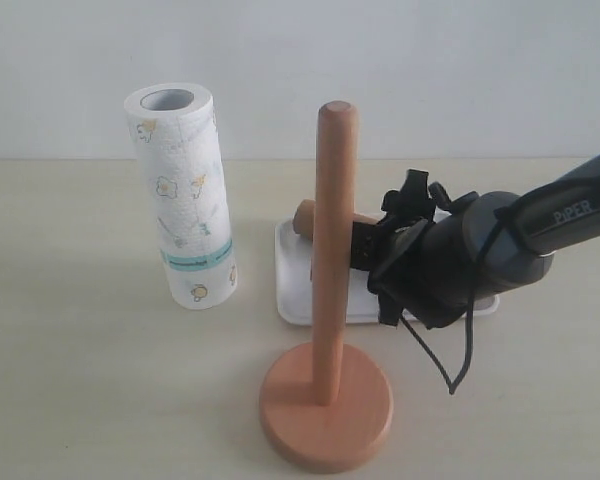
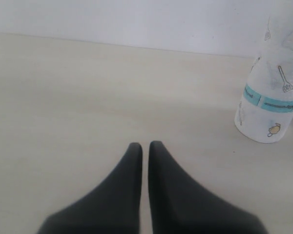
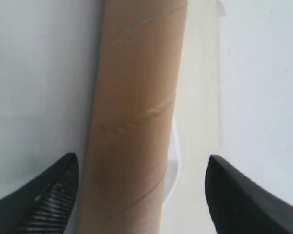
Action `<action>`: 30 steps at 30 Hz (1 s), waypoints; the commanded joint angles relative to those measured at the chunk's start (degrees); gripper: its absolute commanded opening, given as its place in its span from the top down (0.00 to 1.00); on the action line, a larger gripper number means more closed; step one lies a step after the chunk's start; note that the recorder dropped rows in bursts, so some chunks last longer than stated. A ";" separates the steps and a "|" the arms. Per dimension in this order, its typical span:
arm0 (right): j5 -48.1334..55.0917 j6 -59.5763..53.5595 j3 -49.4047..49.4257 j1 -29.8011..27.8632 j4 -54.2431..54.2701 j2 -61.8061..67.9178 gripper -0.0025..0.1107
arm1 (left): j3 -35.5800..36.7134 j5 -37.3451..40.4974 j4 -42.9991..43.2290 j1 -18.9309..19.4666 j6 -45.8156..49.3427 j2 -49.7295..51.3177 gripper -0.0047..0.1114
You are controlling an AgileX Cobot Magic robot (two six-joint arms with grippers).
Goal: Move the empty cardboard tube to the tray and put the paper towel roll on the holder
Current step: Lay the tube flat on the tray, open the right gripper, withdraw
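Empty cardboard tube (image 3: 136, 117) between wide-apart fingers of right gripper (image 3: 141, 158)

Smooth, matt wooden holder (image 1: 336, 250). Matt brown cardboard tube (image 3: 136, 122) with faint spiral seams. Soft embossed paper towel roll (image 1: 180, 190). Smooth white tray (image 1: 290, 290). Dark matt fingers (image 3: 49, 200), one ribbed inside.

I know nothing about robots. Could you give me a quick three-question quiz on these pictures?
1. True or false: the paper towel roll is slid onto the holder.
2. The empty cardboard tube lies: A in the tray, B on the holder, C inside the paper towel roll.
3. Fill in: the right gripper has its jaws ____ on either side of the tube.
Key: 1 false; 2 A; 3 open.
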 commanded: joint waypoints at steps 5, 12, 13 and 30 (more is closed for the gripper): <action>-7.49 -0.18 -0.02 0.19 3.40 -0.33 0.37 | 0.24 0.04 0.14 -0.20 -0.46 -0.16 0.92; -13.43 -0.18 -0.02 2.82 2.80 -0.33 0.37 | 0.24 0.04 0.14 -0.20 -0.46 -0.16 0.92; -15.26 -0.18 -0.02 3.40 2.78 -0.33 0.37 | 0.24 0.04 0.14 -0.20 -0.46 -0.16 0.92; -24.43 10.35 -0.02 3.88 5.70 -10.86 0.37 | 0.24 0.04 0.14 -0.20 -0.46 -0.16 0.92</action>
